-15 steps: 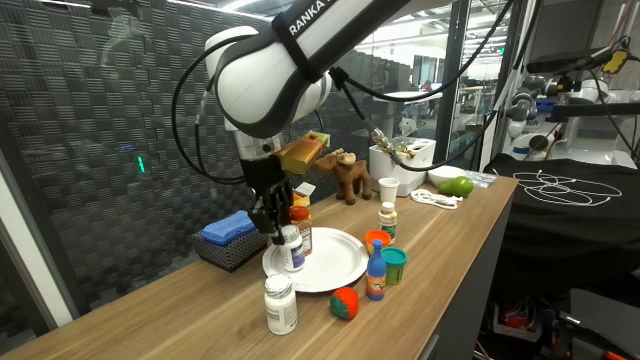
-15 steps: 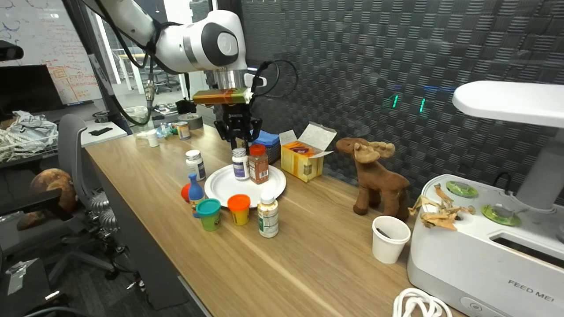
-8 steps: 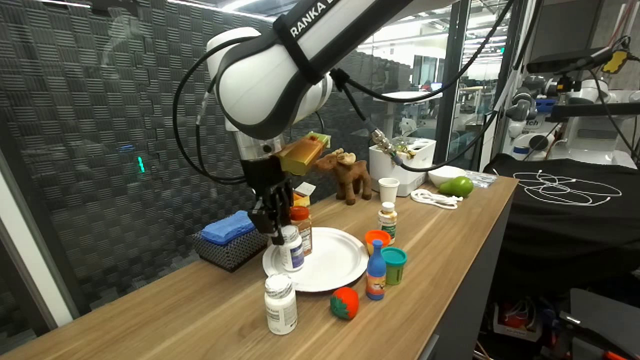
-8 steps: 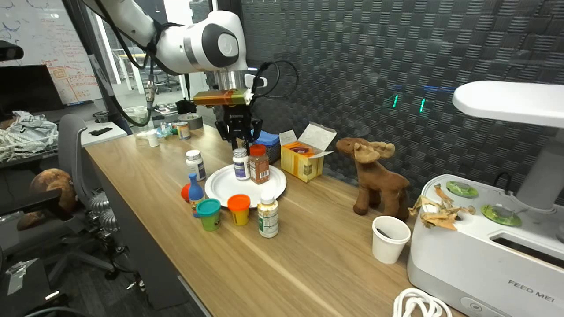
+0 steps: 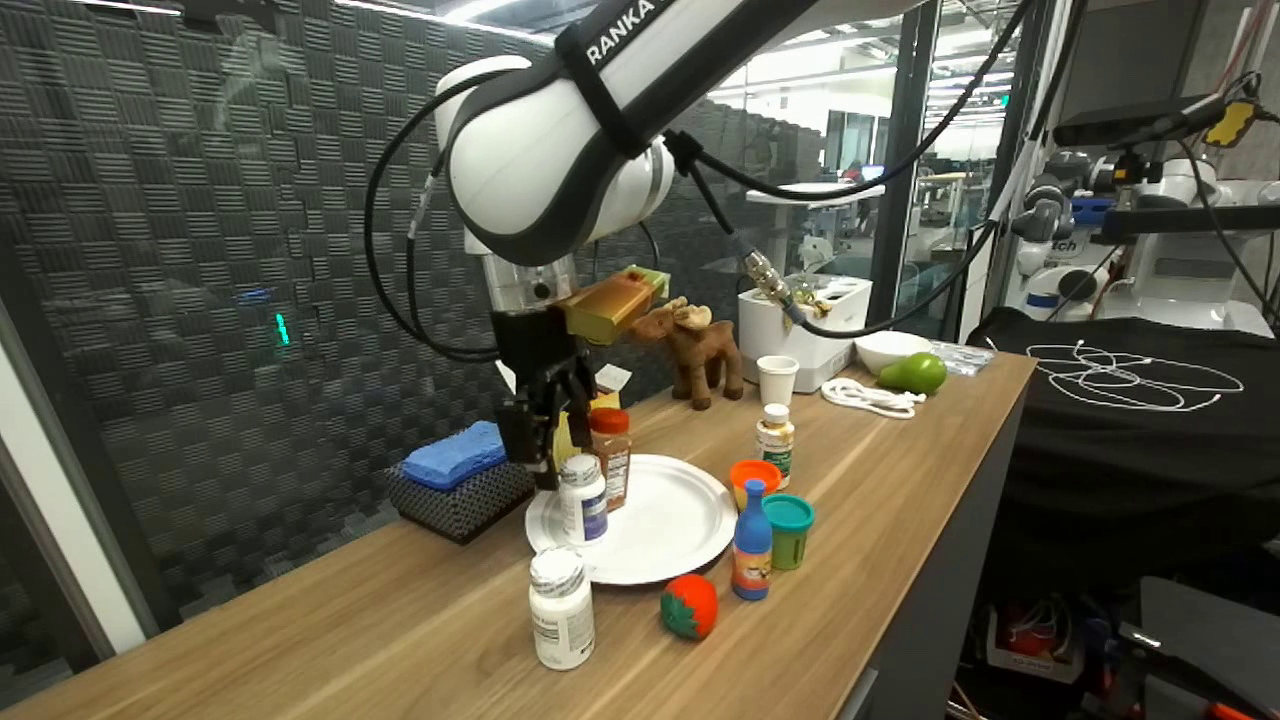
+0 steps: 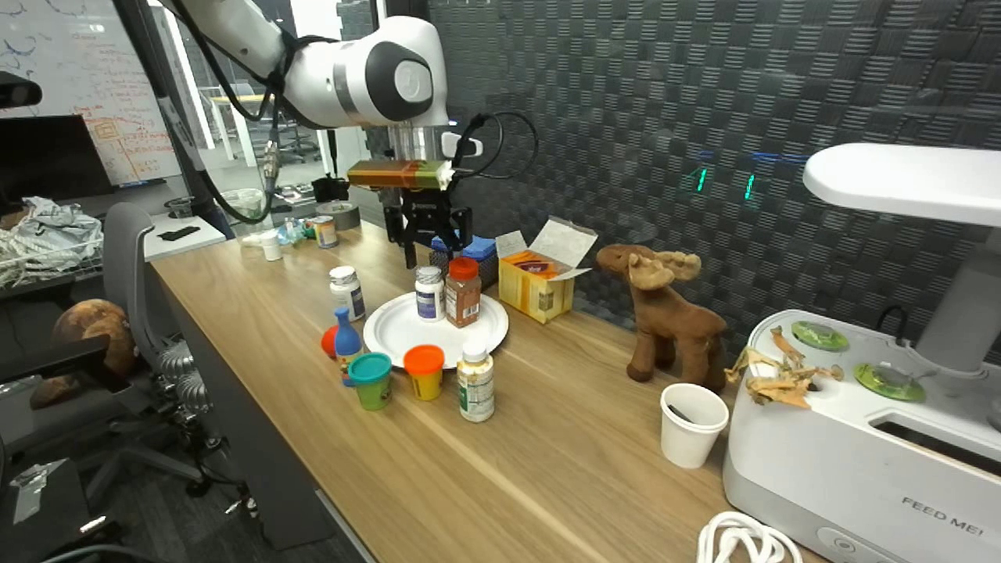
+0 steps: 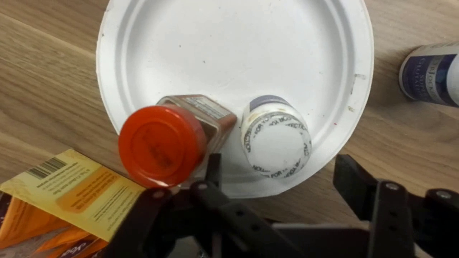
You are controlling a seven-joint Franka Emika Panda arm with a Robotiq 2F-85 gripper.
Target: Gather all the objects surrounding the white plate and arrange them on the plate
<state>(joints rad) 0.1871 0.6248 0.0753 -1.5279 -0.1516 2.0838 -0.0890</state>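
Nothing is held by the wide-spread end effector, with the white bottle off the plate at the wrist view's three o'clock, likely light and slick, best clasped mid-body.

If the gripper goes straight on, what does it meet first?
Likely the white bottle on the plate, between the open fingers in the wrist view; depth is unclear, so possibly the red-lidded jar.
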